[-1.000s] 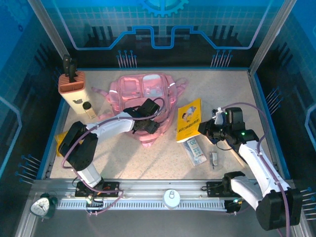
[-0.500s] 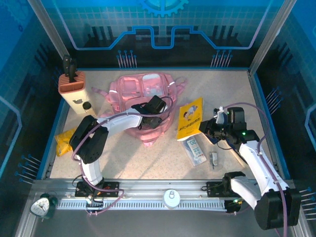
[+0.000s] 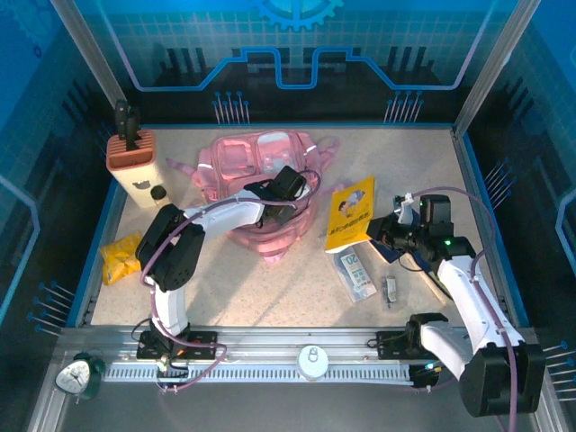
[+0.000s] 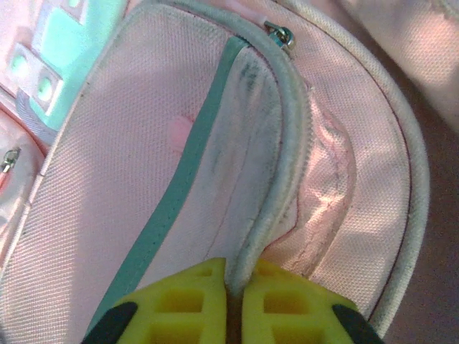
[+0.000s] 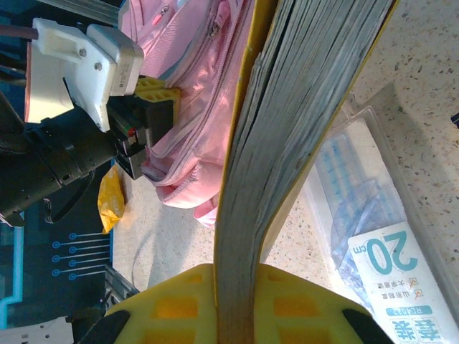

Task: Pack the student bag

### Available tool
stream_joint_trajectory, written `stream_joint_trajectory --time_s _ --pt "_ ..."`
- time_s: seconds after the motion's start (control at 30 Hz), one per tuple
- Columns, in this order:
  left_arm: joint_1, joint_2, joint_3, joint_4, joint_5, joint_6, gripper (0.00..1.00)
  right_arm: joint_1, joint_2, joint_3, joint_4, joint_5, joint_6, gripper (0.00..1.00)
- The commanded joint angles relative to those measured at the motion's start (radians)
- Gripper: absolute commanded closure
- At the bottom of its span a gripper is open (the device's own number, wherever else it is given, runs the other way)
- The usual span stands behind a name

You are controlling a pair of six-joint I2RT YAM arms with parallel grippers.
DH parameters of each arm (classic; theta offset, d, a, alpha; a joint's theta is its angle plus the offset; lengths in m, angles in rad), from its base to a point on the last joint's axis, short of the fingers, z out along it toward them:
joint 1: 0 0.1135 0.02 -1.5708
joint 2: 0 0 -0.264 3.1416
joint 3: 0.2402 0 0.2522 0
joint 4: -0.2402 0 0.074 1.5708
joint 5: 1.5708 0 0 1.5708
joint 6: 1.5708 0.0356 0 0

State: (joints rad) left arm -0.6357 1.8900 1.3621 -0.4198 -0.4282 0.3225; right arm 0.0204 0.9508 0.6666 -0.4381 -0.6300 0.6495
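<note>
— Grippers first: how does the left gripper [image 4: 235, 301] stand?

— Its yellow fingers [image 4: 179, 308] are pressed together on the pale piped zipper rim of the large soft pink fabric backpack [image 4: 107, 179], with that edge pinched between them. A grey-green band runs up the flap beside the rim, and a small metal zipper pull [image 4: 280, 34] sits at the top.

— Where does the backpack lie?

— Toward the far middle of the speckled table [image 3: 270, 297], seen from above. The left arm reaches across to its near right side.

— And the right gripper [image 5: 233, 301]?

— Clamped on a thick yellow-covered book [image 5: 287, 107]. The grey page edges run straight up from between its pads. From above, the book sits tilted just right of the backpack. Whether the two touch, I cannot tell.

— Anything else nearby?

— A clear plastic packet marked 20 cm [image 5: 387, 251] lies flat on the table just beside the book's near end. A crumpled yellow wrapper [image 3: 117, 259] rests by the left edge. A tan block holder with black handles [image 3: 131, 148] stands in the far left corner.
</note>
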Motion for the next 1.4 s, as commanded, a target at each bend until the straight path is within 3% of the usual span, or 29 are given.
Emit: stream_joint_trajectory --time_s 0.0,0.27,0.7,0.83,0.97,1.2,1.37 --pt "0.007 -0.061 0.057 -0.036 -0.026 -0.019 0.96 -0.02 -0.002 0.04 0.015 -0.064 -0.039 1.0" --pt "0.009 -0.188 0.099 -0.044 -0.054 -0.016 1.0 -0.004 0.033 0.066 0.045 -0.128 -0.009 1.0" --pt "0.041 -0.205 0.298 -0.107 -0.037 -0.029 1.0 0.245 0.109 0.089 0.258 -0.049 0.143 1.0" --pt "0.047 -0.203 0.34 -0.11 -0.024 -0.04 1.0 0.367 0.239 0.151 0.384 -0.018 0.177 1.0" --pt "0.049 -0.187 0.38 -0.131 -0.039 -0.041 1.0 0.452 0.36 0.199 0.498 0.096 0.178 1.0" --pt "0.05 -0.2 0.395 -0.132 -0.02 -0.043 1.0 0.491 0.652 0.319 0.8 0.123 0.226 1.0" --pt "0.05 -0.207 0.377 -0.12 -0.025 -0.038 1.0 0.51 0.823 0.411 0.871 0.199 0.22 1.0"
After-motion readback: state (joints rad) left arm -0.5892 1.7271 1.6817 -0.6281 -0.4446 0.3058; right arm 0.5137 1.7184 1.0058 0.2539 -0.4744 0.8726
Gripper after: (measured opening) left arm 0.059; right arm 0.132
